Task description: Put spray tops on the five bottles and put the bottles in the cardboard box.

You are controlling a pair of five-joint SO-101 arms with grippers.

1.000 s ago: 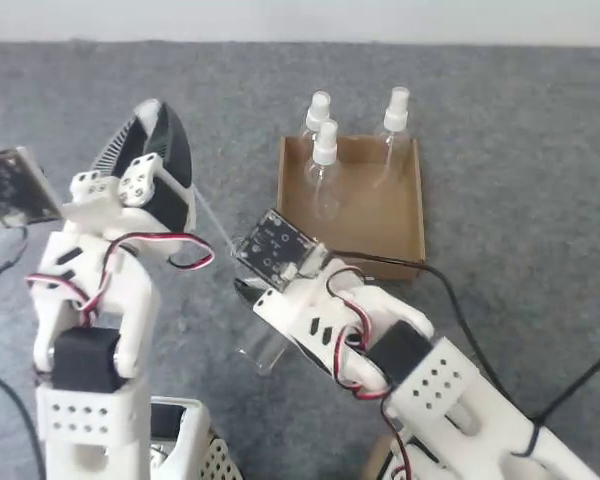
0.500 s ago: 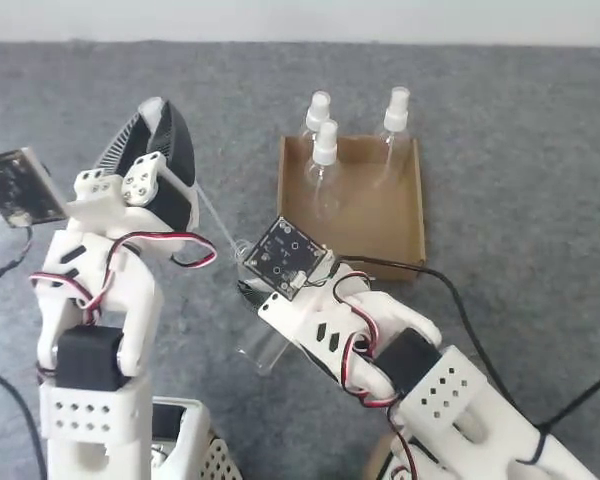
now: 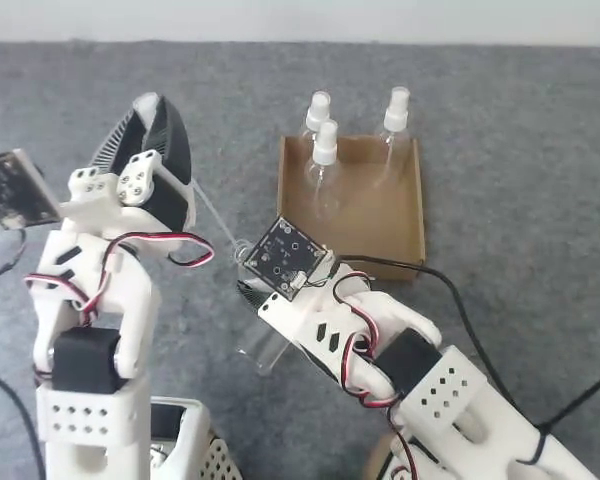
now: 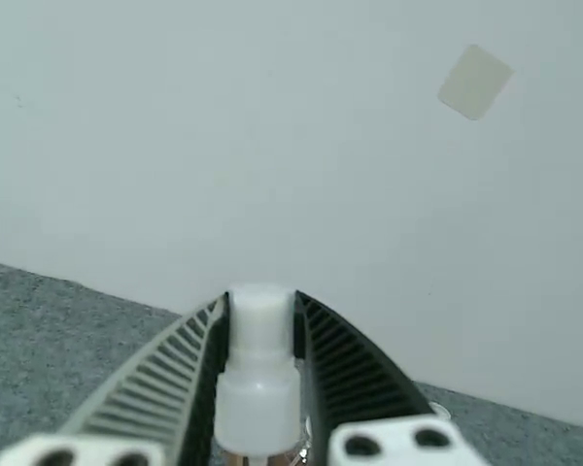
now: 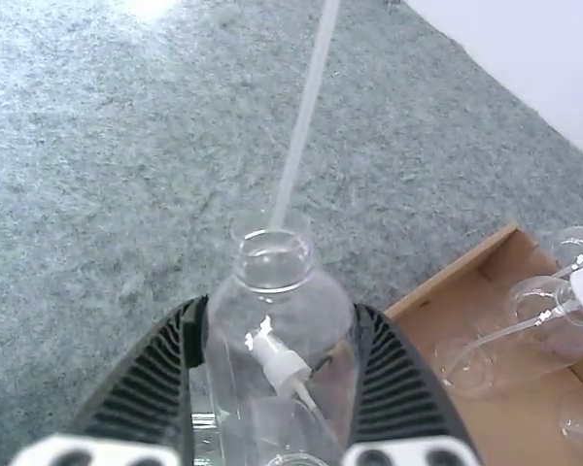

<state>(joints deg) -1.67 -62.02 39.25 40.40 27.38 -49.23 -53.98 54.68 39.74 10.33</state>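
My left gripper (image 3: 152,112) points upward at the left of the table, shut on a white spray top (image 3: 148,104); the left wrist view shows the spray top (image 4: 260,361) squeezed between the fingers. Its thin dip tube (image 3: 212,215) slants down to the mouth of a clear bottle (image 3: 242,250). My right gripper (image 5: 277,316) is shut on that bottle (image 5: 272,291), with the tube (image 5: 301,126) ending at its open neck. The cardboard box (image 3: 400,215) behind holds three capped bottles (image 3: 325,165).
A further clear bottle (image 3: 263,350) lies on the grey carpet beneath the right arm. Through the held bottle a loose spray top (image 5: 282,364) shows. A white perforated part of my left arm sits at the front edge. Black cables (image 3: 460,310) trail right of the box.
My right gripper still holds the bottle with its mouth at the tube's tip. The left arm has barely moved.
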